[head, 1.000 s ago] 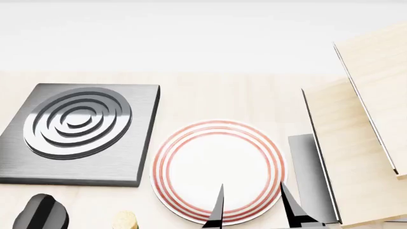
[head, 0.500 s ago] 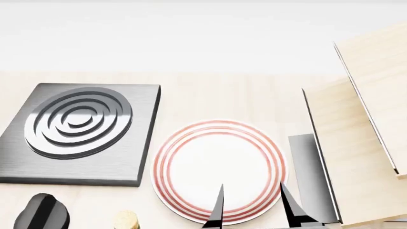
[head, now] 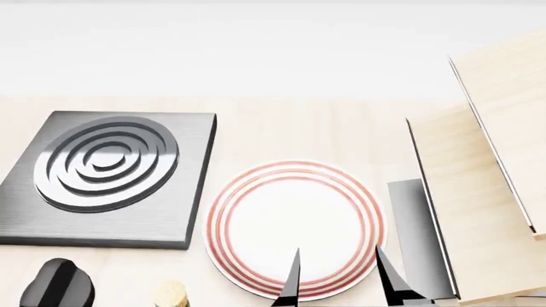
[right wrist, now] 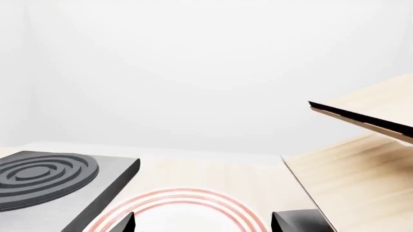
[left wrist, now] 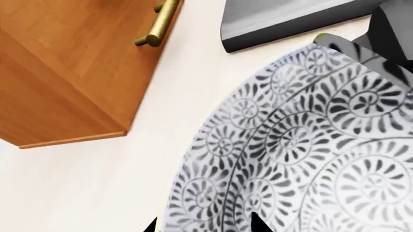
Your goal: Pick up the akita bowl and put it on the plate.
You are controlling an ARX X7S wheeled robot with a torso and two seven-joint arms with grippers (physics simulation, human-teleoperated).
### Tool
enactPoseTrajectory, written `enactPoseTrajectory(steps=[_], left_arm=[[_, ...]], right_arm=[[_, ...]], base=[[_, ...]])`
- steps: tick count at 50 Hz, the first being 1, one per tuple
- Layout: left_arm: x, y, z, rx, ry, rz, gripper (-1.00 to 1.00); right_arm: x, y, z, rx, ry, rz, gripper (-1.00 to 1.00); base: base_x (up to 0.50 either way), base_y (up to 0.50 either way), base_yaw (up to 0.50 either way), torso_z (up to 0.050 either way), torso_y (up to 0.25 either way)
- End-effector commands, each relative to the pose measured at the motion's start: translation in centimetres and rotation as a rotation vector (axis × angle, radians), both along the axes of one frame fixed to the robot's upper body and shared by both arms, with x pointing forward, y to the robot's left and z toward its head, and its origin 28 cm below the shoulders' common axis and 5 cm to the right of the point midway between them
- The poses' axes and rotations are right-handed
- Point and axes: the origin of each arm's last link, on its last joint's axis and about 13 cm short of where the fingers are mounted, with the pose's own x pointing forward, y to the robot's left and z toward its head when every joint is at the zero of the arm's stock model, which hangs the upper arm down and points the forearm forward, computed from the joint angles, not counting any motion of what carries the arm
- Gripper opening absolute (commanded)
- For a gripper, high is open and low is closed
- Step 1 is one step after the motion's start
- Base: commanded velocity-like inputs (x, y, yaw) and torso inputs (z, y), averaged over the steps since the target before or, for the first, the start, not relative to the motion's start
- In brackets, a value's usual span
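The flat round white plate with thin red concentric rings (head: 293, 229) lies bare on the pale wooden worktop (head: 282, 128), just beside the grey square stove burner with dark raised rings (head: 107, 176); nothing rests on it, so the placing has not been done. The deep round ceramic bowl patterned in dense grey-black leaves (left wrist: 303, 159) does not appear in the head view at all; it fills much of the left wrist view, sitting on the pale surface near an orange-brown wooden cabinet with a brass handle (left wrist: 71, 72) and a grey slab edge (left wrist: 290, 24).

The left gripper (left wrist: 203, 224) hangs close over the bowl's near rim; only two dark tips show at the frame's edge, with a gap between them that seems to straddle the rim, though the view is too cropped to say whether the jaws have closed on it; I cannot tell. The right gripper (head: 337, 281) hovers over the plate's near edge, its jaws spread apart and holding nothing.

The step in hand looks to be the approach or grasp of the bowl by the left arm; the next move calls for a firm pinch on the rim wall, a level lift, then a carry across to the plate; the right gripper would likely need to clear away from above the plate first.
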Motion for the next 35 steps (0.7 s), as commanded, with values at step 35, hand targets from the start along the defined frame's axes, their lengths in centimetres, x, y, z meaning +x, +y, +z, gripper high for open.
enactPoseTrajectory(steps=[35], left_arm=[[-0.5, -1.5, 0.2, -0.16, -0.158, -0.004, -1.0]], right_arm=[[0.0, 0.0, 0.1, 0.004, -0.002, 0.006, 1.0]], base=[[0.01, 0.0, -0.01, -0.005, 0.0]])
